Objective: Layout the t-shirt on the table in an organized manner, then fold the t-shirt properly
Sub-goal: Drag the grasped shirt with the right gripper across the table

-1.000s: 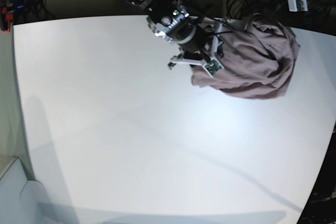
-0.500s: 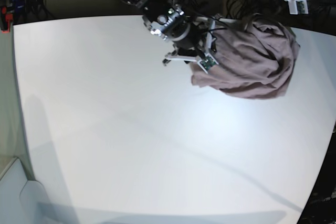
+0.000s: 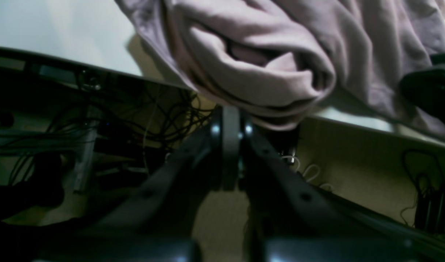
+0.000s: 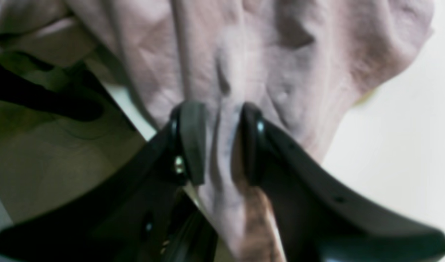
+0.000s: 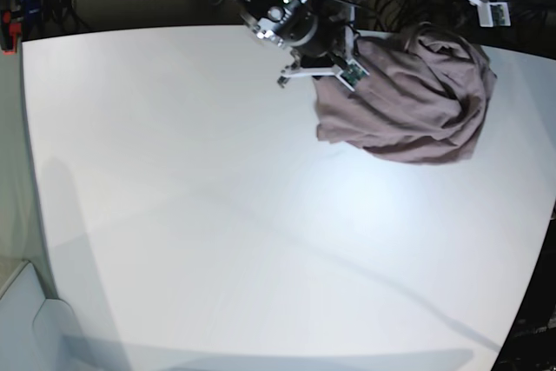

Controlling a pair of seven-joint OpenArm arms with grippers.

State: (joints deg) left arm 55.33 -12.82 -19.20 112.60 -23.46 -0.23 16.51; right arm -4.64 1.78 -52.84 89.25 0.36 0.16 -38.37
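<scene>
Nearest you in the base view lies the broad bare stretch of the glossy white table (image 5: 217, 241), which is where the spreading will have to happen; nothing rests on it.

Further back, the dusty mauve cotton t-shirt (image 5: 413, 102) sits bunched in a wrinkled heap at the table's far right corner, part of it spilling over the back edge, as your left wrist view shows. It is nowhere near laid out, so you are at the very start: getting hold of cloth to drag it toward the open middle.

Your right gripper (image 4: 217, 142) stands at the heap's back-left side with a ridge of fabric running between its dark pads (image 4: 191, 138); the jaws sit narrowly apart around that fold, but whether they are truly pinching it you cannot tell from here. A grab there would let you pull the shirt inward.

Your left gripper (image 3: 229, 131) hangs behind the table edge, jaws pressed together on nothing, its tip well above table height and clear of the cloth, probably waiting for a second corner.

No brand, label or legible writing shows on the shirt or rig.
</scene>
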